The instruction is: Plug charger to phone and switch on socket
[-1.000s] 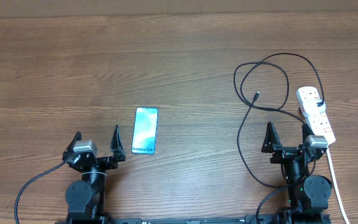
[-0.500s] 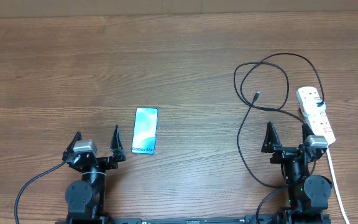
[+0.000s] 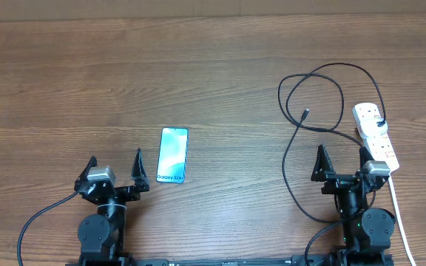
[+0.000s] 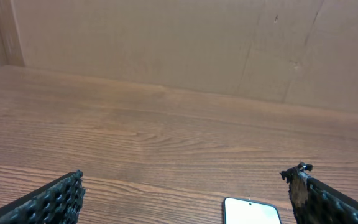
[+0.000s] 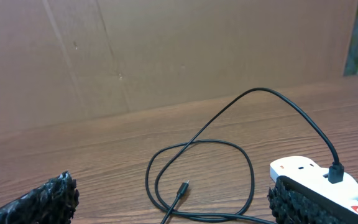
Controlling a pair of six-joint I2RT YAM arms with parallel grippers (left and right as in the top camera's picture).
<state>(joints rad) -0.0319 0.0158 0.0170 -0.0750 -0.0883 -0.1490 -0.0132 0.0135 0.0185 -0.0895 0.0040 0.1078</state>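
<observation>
Wood tbl [image 3: 198, 59] w/ brown wall [image 4: 166, 43]

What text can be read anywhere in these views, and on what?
"Galaxy S24": on the phone, at its end nearest the robot; small, and any trailing character is unclear.
On the socket: only red marks at the switches, too small to read as text.
No other text shows in any view.
</observation>
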